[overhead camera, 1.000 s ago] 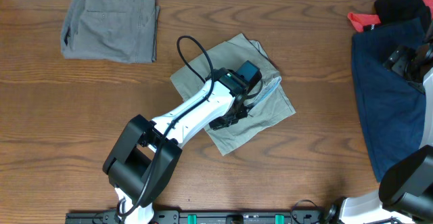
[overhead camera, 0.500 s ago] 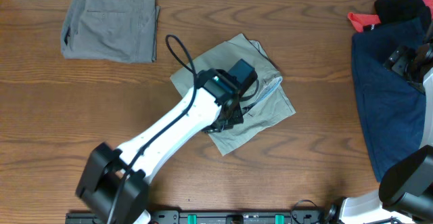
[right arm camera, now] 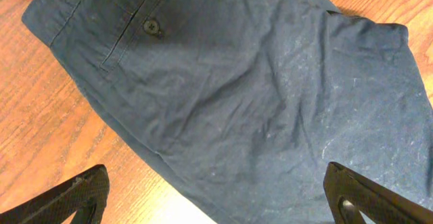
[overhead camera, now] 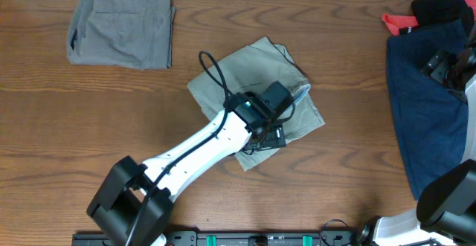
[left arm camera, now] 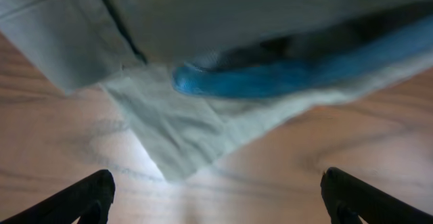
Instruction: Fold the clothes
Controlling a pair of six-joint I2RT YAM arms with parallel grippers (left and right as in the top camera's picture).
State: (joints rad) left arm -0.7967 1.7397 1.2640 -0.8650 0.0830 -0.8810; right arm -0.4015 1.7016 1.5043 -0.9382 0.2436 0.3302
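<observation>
At mid-table, folded into a tilted square: the khaki shorts [overhead camera: 238, 71], with the pale blue waistband lining [overhead camera: 299, 95] peeking out along the right edge. Seen close in the left wrist view as pale cloth, one corner flat on the wood, the blue strip above it. Over the square's lower part: the left gripper [overhead camera: 264, 137], jaws spread wide with nothing between them, fingertips [left arm camera: 95, 190] over bare wood in its own view. At the far left, by the back edge: the grey-olive pair [overhead camera: 123, 24], folded. At the far right: the navy pair [overhead camera: 416, 120], spread flat, button [right arm camera: 151, 26] beside the waistband. Above it, the right gripper [right arm camera: 215, 183], jaws likewise wide apart, gripping nothing. Behind the navy pair: a red item [overhead camera: 398, 21] and a black item [overhead camera: 442, 7]. Under it all, the brown wooden table [overhead camera: 89, 127].
</observation>
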